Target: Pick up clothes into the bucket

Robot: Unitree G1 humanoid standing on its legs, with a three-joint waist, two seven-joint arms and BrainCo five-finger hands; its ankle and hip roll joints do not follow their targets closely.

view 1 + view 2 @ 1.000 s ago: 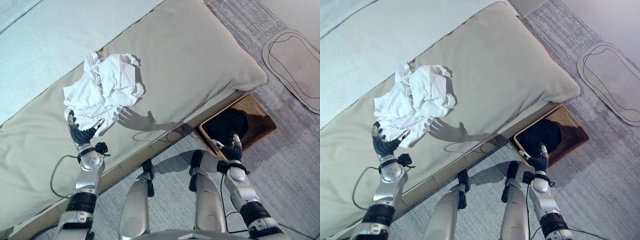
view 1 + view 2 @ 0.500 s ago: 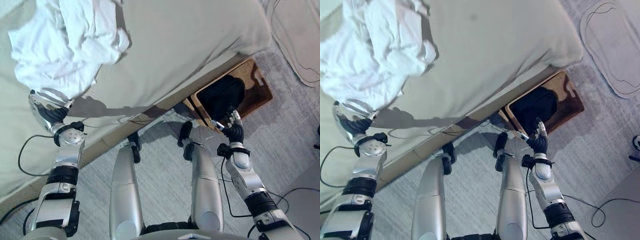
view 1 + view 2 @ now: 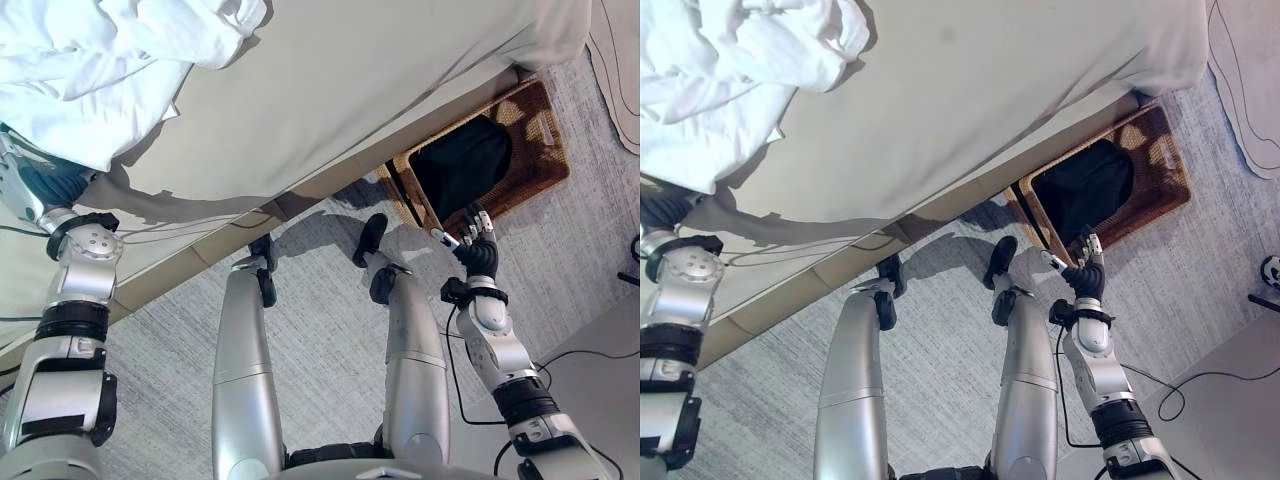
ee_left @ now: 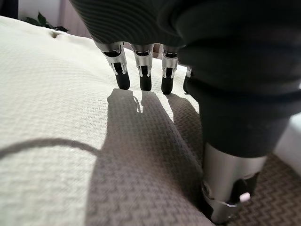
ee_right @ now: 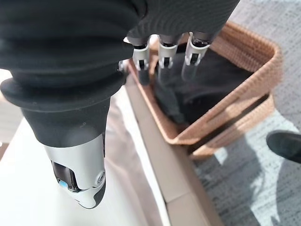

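A crumpled heap of white clothes (image 3: 110, 60) lies on the beige bed (image 3: 380, 70). My left hand (image 3: 40, 185) sits at the heap's near edge, open. In the left wrist view its straight fingers (image 4: 141, 70) point down at the bedcover with nothing held. A woven brown basket (image 3: 545, 160) stands on the floor by the bed's corner, with a black garment (image 3: 460, 165) inside. My right hand (image 3: 478, 250) hovers just in front of the basket, open. In the right wrist view its fingers (image 5: 162, 56) stretch over the basket's rim (image 5: 254, 52) and the black garment (image 5: 207, 80).
Grey carpet covers the floor in front of the bed. A pale oval mat (image 3: 620, 60) lies beyond the basket at the right. The bed's wooden base (image 3: 320, 185) runs between my two hands.
The whole picture has shifted as the camera tilted down. My left hand has moved down at the near edge of the white clothes. My right hand stays by the basket.
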